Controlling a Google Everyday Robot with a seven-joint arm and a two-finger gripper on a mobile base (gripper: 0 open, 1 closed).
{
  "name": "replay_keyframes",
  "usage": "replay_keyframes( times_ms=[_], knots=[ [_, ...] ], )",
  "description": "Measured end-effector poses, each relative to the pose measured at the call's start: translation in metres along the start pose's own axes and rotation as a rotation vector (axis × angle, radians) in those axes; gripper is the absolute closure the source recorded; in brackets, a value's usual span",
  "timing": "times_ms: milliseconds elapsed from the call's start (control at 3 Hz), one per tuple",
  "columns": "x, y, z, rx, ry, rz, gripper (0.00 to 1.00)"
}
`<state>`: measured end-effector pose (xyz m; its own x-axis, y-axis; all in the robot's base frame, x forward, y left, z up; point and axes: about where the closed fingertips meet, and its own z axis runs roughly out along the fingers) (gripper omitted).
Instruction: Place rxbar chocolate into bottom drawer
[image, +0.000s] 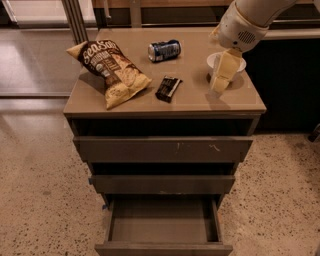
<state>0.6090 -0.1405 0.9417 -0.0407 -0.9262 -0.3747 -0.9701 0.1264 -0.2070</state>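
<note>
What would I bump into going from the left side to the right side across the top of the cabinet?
chip bag → rxbar chocolate → gripper, hanging low over the right part of the cabinet top.

The small flat snack bar (168, 88) has a black-brown wrapper with pale lettering. It lies on the plain tan counter (190, 102). The crinkled chip bag (111, 70) is tan and dark brown with white script. The metal soda can (164, 50) is blue and white, and the round bowl (241, 63) is white. The cream-yellow hand (218, 86) hangs over the counter's right side, before the bowl. All 3 drawers are grey-brown, the open bottom drawer (162, 248) included. The polished floor (45, 190) is beige with dark speckles.
</note>
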Motion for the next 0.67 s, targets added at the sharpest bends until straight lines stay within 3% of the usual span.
replay_keyframes(
  times_ms=[333,667],
  knots=[
    [-0.003,-0.003,0.004,0.001,-0.004,-0.002,0.00],
    [0.014,0.001,0.005,0.041,-0.015,0.071,0.00]
  ],
)
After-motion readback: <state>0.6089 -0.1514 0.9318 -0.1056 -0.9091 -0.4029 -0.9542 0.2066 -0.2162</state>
